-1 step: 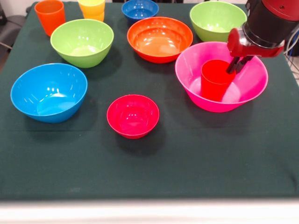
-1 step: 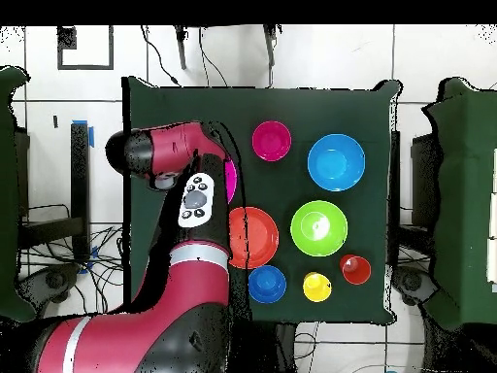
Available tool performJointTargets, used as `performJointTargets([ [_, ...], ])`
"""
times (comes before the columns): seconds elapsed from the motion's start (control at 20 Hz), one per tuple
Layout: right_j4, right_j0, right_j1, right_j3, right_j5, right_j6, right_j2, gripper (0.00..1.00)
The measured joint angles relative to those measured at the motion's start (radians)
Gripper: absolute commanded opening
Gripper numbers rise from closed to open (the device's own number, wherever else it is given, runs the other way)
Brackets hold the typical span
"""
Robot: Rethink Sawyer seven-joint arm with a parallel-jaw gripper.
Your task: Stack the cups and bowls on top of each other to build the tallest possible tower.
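While the red tumbler [image 1: 216,79] stands upright inside the big pink bowl [image 1: 196,88] near the table's [image 1: 187,163] right edge in the front view, the gripper [image 1: 238,64] hangs at the cup's far right rim, its dark fingers close together, touching or just beside the rim; whether they grip it I cannot tell. Apart, toward the near middle, sits the small crimson bowl [image 1: 133,115].

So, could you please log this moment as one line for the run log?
gripper: shut on red cup rim | red cup: upright inside pink bowl | crimson bowl: apart on table, unstacked
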Motion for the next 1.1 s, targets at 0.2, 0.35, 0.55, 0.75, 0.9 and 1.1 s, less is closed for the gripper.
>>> performJointTargets([
  [0.2, 0.005, 0.000, 0.002, -0.001, 0.000, 0.000, 0.000, 0.00],
  [0.35, 0.008, 0.000, 0.003, -0.003, 0.000, 0.000, -0.001, 0.00],
  [0.55, 0.015, 0.000, 0.007, -0.008, 0.006, 0.000, -0.001, 0.00],
  [0.75, 0.037, 0.000, 0.017, -0.016, 0.026, 0.000, -0.001, 0.00],
  [0.9, 0.046, 0.000, 0.021, -0.022, 0.035, 0.000, -0.001, 0.00],
  [1.1, 0.046, 0.000, 0.024, -0.028, 0.035, 0.000, -0.002, 0.00],
])
